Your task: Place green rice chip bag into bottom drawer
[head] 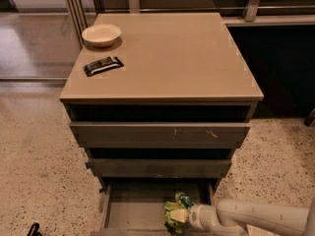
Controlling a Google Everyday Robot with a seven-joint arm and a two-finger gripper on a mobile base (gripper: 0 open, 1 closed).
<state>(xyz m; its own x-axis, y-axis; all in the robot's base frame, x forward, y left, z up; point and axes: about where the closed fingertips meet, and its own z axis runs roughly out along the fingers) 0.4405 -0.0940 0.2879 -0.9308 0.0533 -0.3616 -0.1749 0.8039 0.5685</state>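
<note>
The bottom drawer (pixel 129 211) is pulled open at the foot of the cabinet, its grey floor showing. The green rice chip bag (pixel 178 212) sits crumpled at the right side of the drawer's inside. My gripper (pixel 180 215) reaches in from the lower right on a pale arm, and it is right against the bag, over the drawer. I cannot tell whether the bag rests on the drawer floor or hangs just above it.
Two higher drawers (pixel 160 133) stand slightly open above the bottom one. On the cabinet top (pixel 172 53) lie a pale bowl (pixel 101 34) and a small black wrapped bar (pixel 103 65). Speckled floor surrounds the cabinet; a dark counter stands at right.
</note>
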